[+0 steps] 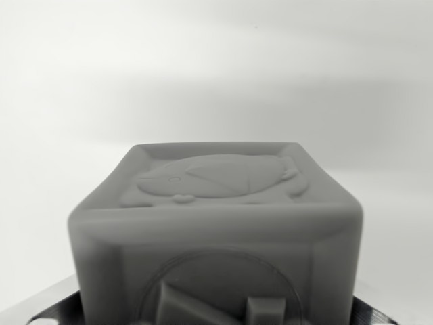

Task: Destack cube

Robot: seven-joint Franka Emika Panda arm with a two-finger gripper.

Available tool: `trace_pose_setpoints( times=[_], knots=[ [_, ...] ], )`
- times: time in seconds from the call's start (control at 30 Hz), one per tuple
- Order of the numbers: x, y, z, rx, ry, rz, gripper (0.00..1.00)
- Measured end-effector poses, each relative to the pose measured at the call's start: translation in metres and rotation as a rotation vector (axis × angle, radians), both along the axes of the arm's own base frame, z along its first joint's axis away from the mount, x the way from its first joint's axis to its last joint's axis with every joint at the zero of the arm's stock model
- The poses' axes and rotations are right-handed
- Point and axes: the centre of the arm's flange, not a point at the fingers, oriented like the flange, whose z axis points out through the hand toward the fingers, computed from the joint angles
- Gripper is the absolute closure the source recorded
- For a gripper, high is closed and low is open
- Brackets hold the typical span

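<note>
A grey cube [216,203] fills the lower half of the wrist view, very close to the camera. Its top face carries a raised animal figure inside a border, and its near face shows a circle with raised shapes. My gripper [213,310] holds it from both sides. Only slivers of the metal fingers [47,306] show, at the bottom left and bottom right corners, pressed against the cube's sides. No second cube is in sight; whatever lies under the held cube is hidden.
Behind the cube there is only a plain, pale surface with soft grey shadows across the middle. No edges or other objects can be made out.
</note>
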Motion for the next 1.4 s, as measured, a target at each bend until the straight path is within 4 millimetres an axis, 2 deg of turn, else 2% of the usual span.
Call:
trace_pose_setpoints(
  times=[0.53, 1.4],
  knots=[
    [-0.001, 0.0, -0.046, 0.001, 0.002, -0.001, 1.0],
    [-0.001, 0.0, -0.1, 0.0, 0.001, -0.002, 1.0]
  ],
)
